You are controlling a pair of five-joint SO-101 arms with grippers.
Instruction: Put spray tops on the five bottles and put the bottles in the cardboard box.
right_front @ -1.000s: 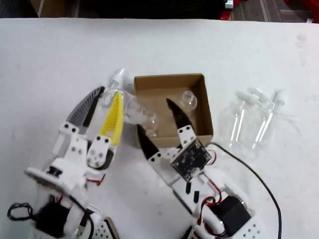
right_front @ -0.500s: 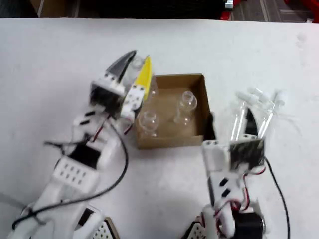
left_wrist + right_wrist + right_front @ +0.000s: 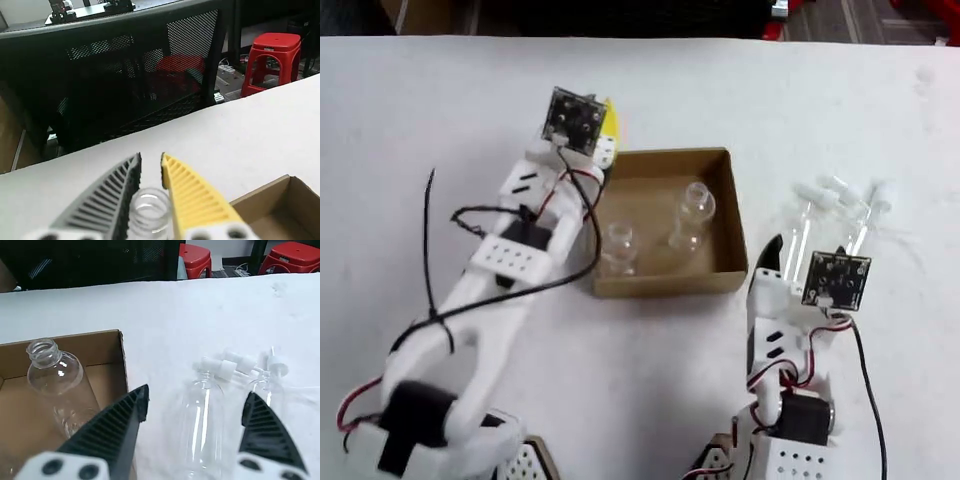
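1. Two pincers are in use, one on each side of the cardboard box (image 3: 665,165) on the white table (image 3: 440,100). The left pincer (image 3: 151,158) is clenched on an uncapped bottle (image 3: 149,212). Its grey finger (image 3: 107,200) and yellow finger (image 3: 192,200) pinch the threaded neck well back from their tips.
2. The mouth of this bottle is open and seems to face upward, so its long axis looks roughly vertical. The body hangs below the fingers, hidden, and its tilt cannot be judged.
3. The box lies on the yellow-finger side of the left pincer, just beside it, with one corner close under that finger.
4. The right pincer (image 3: 197,397) is released, its black fingers (image 3: 112,422) spread wide and grasping nothing.
5. Ahead of the right pincer, partly between its fingers, at least two uncapped bottles (image 3: 205,410) appear to lie on the table. Their long axes run away from the pincer, and the white spray tops (image 3: 215,367) lie loose at the far end. They lie close together, and the exact count is hard to tell.
6. The box sits near the right pincer, to its left. Inside stands an upright bottle (image 3: 55,372) with its bare neck pointing up. A second uncapped bottle (image 3: 618,245), also mouth up, stands in the box corner farther from the right pincer.
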